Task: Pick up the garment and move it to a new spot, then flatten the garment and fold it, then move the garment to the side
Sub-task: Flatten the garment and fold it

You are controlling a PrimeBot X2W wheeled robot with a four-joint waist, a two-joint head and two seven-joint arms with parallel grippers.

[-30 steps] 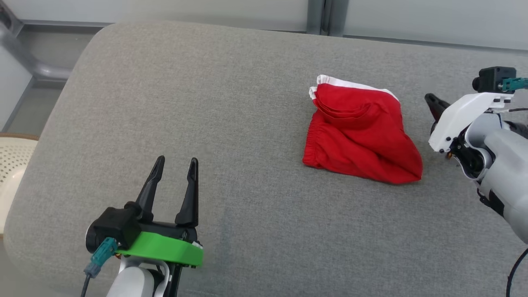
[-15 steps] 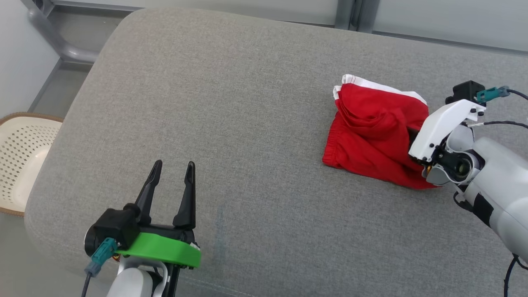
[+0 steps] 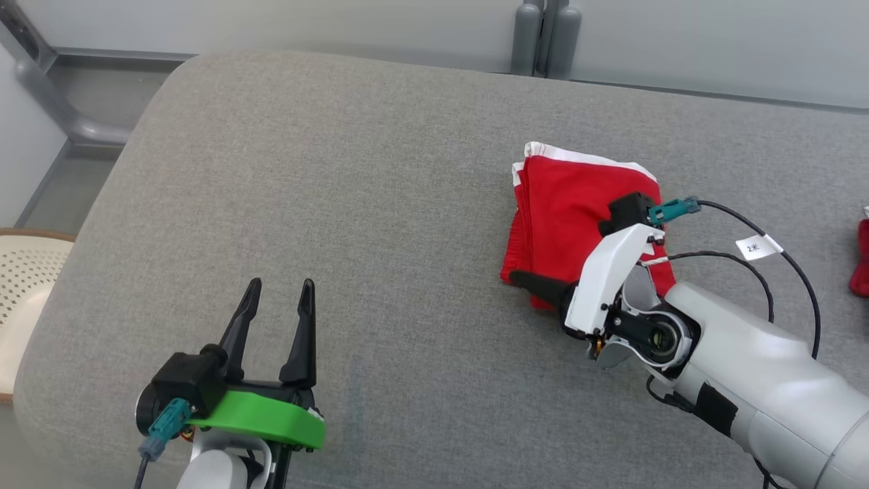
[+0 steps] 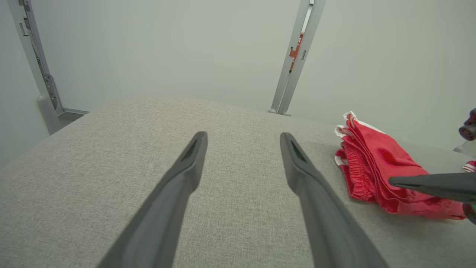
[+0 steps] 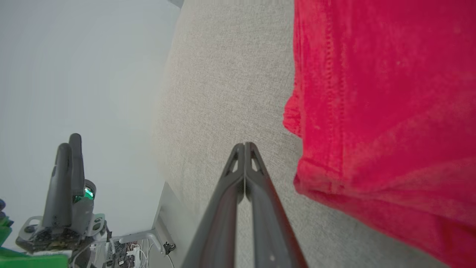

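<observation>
The red garment (image 3: 563, 204) with a white trim lies folded on the grey cushion (image 3: 339, 170), right of centre. My right gripper (image 3: 517, 277) is shut with nothing in it. Its fingers point left just past the garment's near-left corner, low over the cushion, and its wrist covers the garment's near part. The right wrist view has the shut gripper (image 5: 245, 146) beside the garment (image 5: 390, 104), whose edge runs to its right. My left gripper (image 3: 280, 284) stands open and empty at the near left, far from the cloth. In the left wrist view this gripper (image 4: 243, 136) faces bare cushion, with the garment (image 4: 375, 163) off to the right.
A white perforated basket (image 3: 20, 285) sits beyond the cushion's left edge. Another red item (image 3: 861, 258) peeks in at the right edge. Grey posts (image 3: 543, 34) stand behind the cushion. A labelled cable (image 3: 757, 246) loops over my right arm.
My right arm has swept leftward from the garment's right side across it to its near-left corner. The garment lies flatter. The camera has shifted; the left gripper holds still.
</observation>
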